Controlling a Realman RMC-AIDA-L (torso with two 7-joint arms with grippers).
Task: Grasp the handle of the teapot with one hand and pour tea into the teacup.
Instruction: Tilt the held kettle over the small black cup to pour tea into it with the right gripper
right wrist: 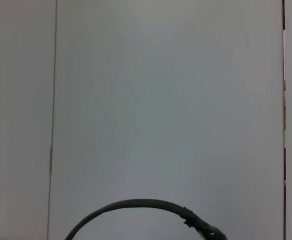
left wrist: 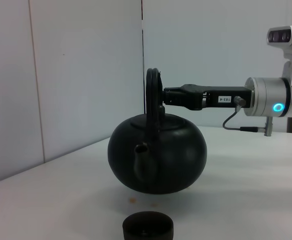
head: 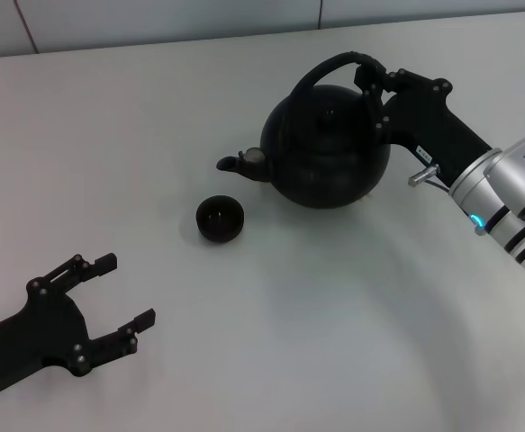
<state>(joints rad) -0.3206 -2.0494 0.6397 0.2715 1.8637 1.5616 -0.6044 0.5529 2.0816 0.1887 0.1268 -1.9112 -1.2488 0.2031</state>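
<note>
Here we see our right gripper (head: 373, 85) pinching the teapot's (head: 325, 148) handle (head: 330, 65); the teacup (head: 220, 219) sits beyond the spout. Our left gripper (head: 125, 292) rests spread apart.

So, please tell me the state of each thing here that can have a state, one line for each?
teapot: upright, it looks lifted just clear of the table, spout toward the teacup.
handle: raised upright, clamped by the right pincer.
teacup: upright on the table, in front of the spout, apart from the pot.
right pincer: shut on the handle.
left pincer: open, holding nothing, idle near the table's front.
</note>
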